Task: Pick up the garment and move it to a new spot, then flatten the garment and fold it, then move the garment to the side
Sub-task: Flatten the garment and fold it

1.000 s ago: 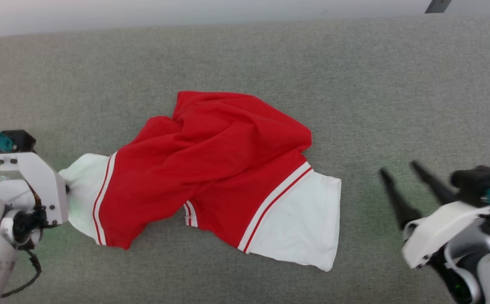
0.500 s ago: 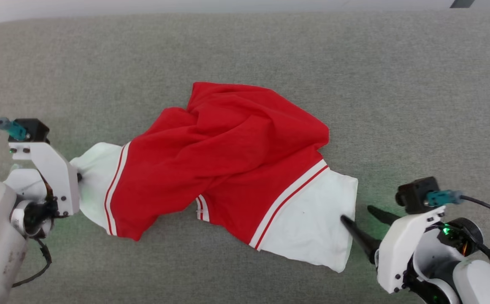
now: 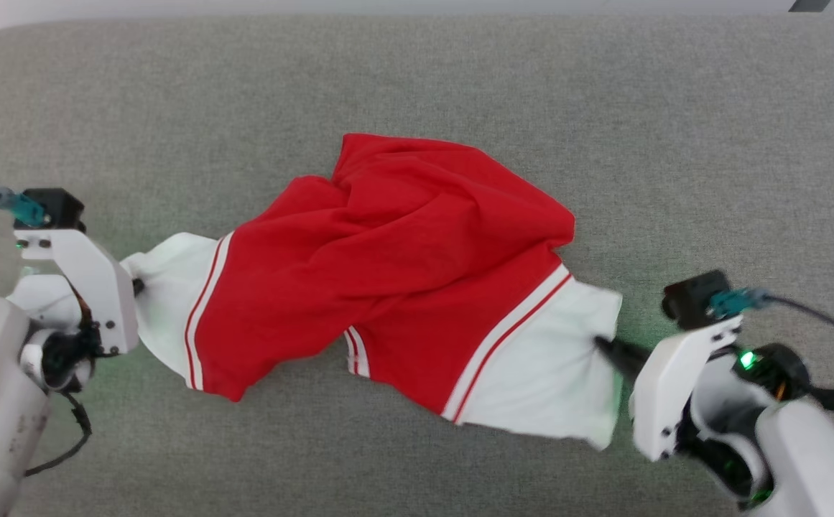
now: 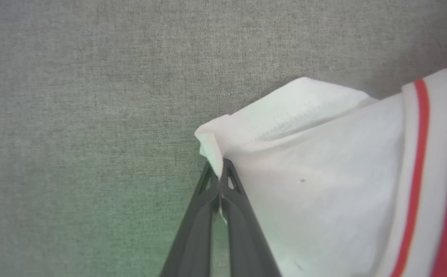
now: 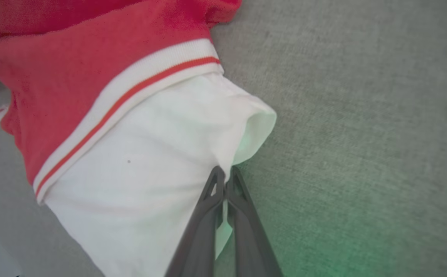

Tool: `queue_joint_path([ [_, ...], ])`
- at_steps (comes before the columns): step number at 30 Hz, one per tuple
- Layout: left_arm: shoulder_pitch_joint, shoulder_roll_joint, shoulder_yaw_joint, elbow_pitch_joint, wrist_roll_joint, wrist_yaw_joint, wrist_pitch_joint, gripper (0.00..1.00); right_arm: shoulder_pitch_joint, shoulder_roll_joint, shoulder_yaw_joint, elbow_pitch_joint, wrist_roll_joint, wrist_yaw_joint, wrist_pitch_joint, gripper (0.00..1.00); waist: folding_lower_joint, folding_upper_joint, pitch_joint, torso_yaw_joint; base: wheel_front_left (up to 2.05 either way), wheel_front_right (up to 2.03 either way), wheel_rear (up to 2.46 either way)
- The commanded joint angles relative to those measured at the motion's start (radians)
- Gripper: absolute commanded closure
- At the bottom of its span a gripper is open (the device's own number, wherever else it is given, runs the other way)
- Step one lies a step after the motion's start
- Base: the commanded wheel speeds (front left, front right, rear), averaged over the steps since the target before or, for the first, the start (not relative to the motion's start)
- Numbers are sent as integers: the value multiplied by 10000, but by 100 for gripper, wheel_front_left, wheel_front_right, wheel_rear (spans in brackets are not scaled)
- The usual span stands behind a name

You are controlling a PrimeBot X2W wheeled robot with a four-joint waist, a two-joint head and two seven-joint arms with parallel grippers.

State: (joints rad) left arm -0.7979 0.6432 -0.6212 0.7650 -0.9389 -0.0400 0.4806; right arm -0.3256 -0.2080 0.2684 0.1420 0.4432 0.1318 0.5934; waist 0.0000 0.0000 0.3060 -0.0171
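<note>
The garment [image 3: 402,266], a red T-shirt with white sleeves and striped trim, lies rumpled across the grey surface. My left gripper [image 3: 135,286] is shut on the edge of the garment's left white sleeve [image 4: 323,173]; in the left wrist view the left gripper [image 4: 219,171] pinches the cloth between its dark fingers. At the other end, my right gripper [image 3: 603,346] is shut on the hem of the right white sleeve [image 3: 553,373]. The right wrist view shows the right gripper [image 5: 225,173] closed, with the sleeve's edge [image 5: 150,173] caught between its fingers.
A grey fabric surface [image 3: 675,143] stretches on all sides of the shirt. Its far edge [image 3: 172,18] meets a pale wall at the top of the head view. A dark object [image 3: 808,6] pokes in at the top right corner.
My right gripper has come in from the right, reached the right sleeve's hem and shut on it. The left gripper has kept its hold. The head camera has shifted a little.
</note>
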Motion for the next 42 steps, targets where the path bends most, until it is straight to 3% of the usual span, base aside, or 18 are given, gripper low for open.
queue_joint_path([
  [1,35,90,-15,142,19,9,5,100,-131,-64,-114,69,77,-22,-17,100,0,0,-38,7,0,0,0],
  [13,-1130,437,36,-937,134,-199,354,100,-2167,-932,-1142,-230,1043,-20,42,100,0,0,-1179,103,0,0,0],
  [23,-2624,567,532,-2000,93,230,508,100,-4761,-1371,-1618,521,2017,-19,-436,100,0,0,-2117,200,0,0,0],
  [32,-4415,343,964,-2084,446,530,-191,100,-6836,-1164,-2063,1820,1992,-19,-1555,100,0,0,-2468,239,0,0,0],
  [42,-5687,-56,926,-1611,751,425,-604,100,-8246,-921,-2327,2976,1979,-19,-2171,100,0,0,-2179,199,0,0,0],
])
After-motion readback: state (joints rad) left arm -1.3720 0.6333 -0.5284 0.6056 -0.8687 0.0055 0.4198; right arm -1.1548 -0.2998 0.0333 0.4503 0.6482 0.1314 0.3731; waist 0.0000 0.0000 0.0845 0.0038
